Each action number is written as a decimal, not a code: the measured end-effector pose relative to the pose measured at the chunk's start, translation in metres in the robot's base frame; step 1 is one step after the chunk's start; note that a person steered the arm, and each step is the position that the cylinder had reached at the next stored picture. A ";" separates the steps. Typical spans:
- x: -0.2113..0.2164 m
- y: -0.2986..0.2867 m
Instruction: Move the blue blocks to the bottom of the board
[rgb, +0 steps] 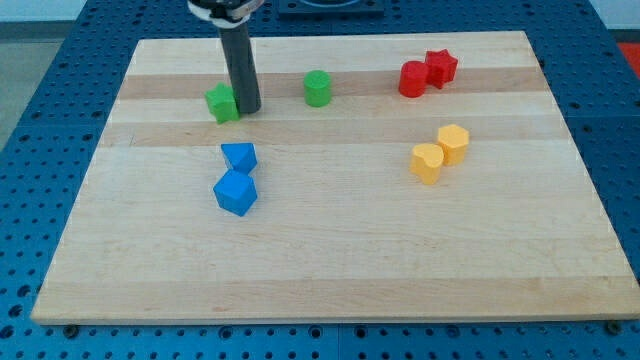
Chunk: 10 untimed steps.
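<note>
My tip (247, 108) rests on the wooden table (330, 270) near the view's top left, touching or just beside the right flank of a green block (222, 102) whose shape looks star-like or notched, though I cannot be sure. There are no jaws on this rig, only the straight dark rod, so there is nothing to be apart, together or clamped. The task's things sit below my tip, toward the view's middle left: a smaller blue block (240, 156), roughly triangular or wedge-shaped from here, and just under it a blue cube (236, 192); the two look touching or very nearly so. Both lie around the board's mid-height, so I judge the task not yet done for either. The tip standing above them makes sense for a push toward the view's bottom, since the rod can only shove from behind; from here it would need to clear the green block and come down onto the upper blue block's top edge. Stacked in line, the pair may travel together, but an off-centre push could spin the cube aside. A second green block (317, 88), rounded, stands to the right, two red blocks (427, 72) touch at the top right, and two yellow blocks (440, 152) touch below them, all well apart from the path.
</note>
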<state>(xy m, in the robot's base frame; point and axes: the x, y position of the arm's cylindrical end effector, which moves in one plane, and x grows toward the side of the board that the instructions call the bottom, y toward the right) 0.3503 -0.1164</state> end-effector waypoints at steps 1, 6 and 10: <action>0.030 0.000; 0.099 -0.088; 0.098 -0.079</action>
<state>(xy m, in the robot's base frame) 0.4488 -0.1958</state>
